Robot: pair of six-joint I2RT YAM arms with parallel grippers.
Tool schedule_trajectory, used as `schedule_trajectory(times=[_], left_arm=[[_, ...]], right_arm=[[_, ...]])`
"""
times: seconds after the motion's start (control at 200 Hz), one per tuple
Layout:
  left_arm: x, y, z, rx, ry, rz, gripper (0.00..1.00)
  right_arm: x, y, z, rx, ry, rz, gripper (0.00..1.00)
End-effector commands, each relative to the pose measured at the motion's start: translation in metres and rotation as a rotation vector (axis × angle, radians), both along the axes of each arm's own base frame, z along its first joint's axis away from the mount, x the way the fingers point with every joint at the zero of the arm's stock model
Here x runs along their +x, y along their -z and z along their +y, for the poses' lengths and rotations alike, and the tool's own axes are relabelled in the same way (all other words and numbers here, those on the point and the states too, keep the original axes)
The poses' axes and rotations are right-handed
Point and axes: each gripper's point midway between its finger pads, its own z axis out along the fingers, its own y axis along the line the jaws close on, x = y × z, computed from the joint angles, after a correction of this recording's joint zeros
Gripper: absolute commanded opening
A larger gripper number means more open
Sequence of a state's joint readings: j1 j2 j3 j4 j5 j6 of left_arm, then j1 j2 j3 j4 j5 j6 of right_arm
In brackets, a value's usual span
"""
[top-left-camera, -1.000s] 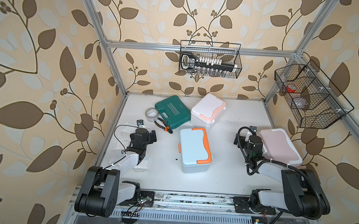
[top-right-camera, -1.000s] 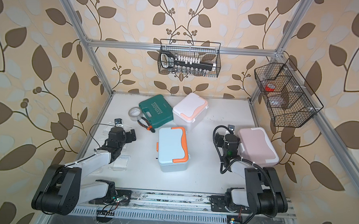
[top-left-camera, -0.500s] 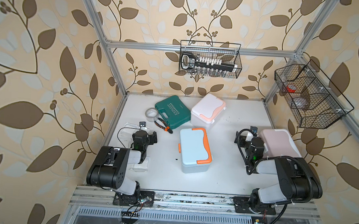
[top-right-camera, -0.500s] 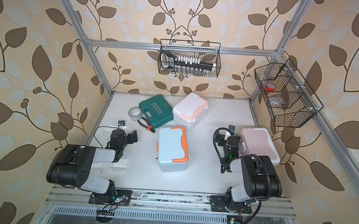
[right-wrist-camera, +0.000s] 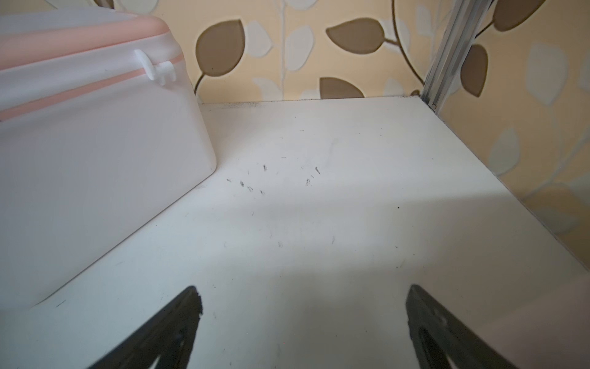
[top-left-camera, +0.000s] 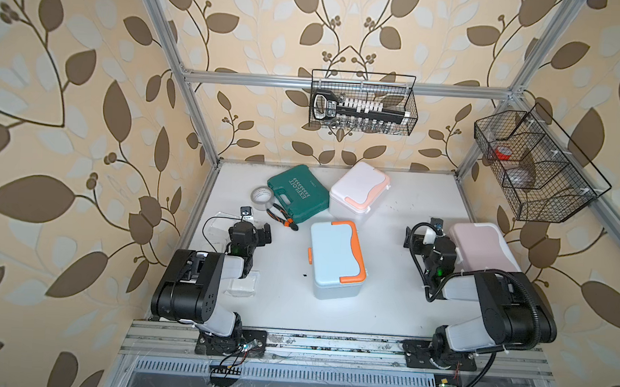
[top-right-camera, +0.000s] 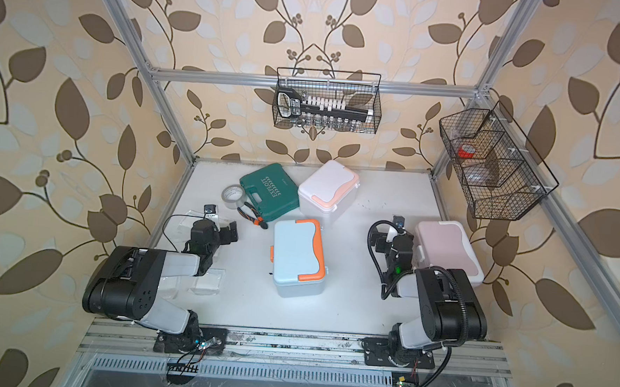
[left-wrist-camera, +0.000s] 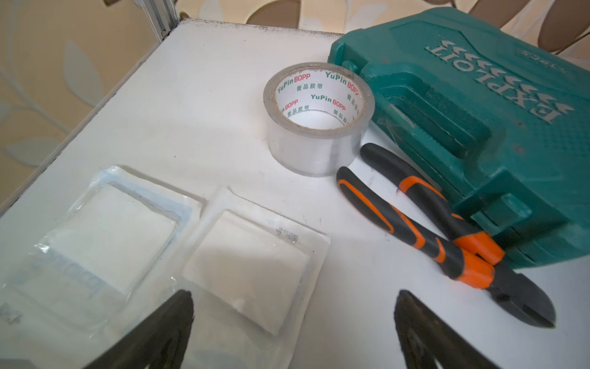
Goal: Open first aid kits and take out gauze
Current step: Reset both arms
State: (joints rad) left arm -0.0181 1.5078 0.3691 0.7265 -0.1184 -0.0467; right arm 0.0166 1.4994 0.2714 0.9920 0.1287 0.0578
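Note:
All three first aid kits stand with lids shut: the light blue and orange one mid-table, the white and peach one behind it, the dusty pink one at the right. Two gauze packets lie flat on the table at the left, just ahead of my open, empty left gripper. A further gauze packet lies beside the left arm. My right gripper is open and empty over bare table, close beside the pink kit.
A dark green case, a grey tape roll and orange-handled pliers lie at the back left. Wire baskets hang on the back wall and the right wall. Frame posts mark the table's corners.
Both arms are still held with elbows raised. The grippers stay open, near the same spots. The kits and packets have not moved.

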Motion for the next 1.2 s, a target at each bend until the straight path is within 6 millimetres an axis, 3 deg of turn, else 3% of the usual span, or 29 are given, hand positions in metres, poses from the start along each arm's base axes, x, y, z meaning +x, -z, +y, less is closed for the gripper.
schedule_trajectory(times=[0.0,0.74,0.955,1.12,1.195], left_arm=[[0.006,-0.013,-0.001,0.002,0.013,-0.041,0.99],[0.007,-0.013,-0.001,0.002,0.012,-0.041,0.99],[-0.007,-0.038,0.001,-0.002,-0.002,-0.135,0.99],[-0.007,-0.038,0.004,-0.002,-0.022,-0.136,0.99],[-0.005,-0.029,0.007,-0.001,-0.039,-0.113,0.99]], right_arm=[[0.004,-0.009,0.002,-0.006,-0.016,-0.031,1.00],[0.006,-0.008,0.003,0.003,-0.028,-0.029,1.00],[-0.022,-0.034,0.002,0.002,-0.028,-0.161,1.00],[-0.020,-0.033,0.000,0.002,-0.018,-0.156,0.99],[-0.008,-0.022,0.002,0.002,-0.025,-0.099,1.00]])
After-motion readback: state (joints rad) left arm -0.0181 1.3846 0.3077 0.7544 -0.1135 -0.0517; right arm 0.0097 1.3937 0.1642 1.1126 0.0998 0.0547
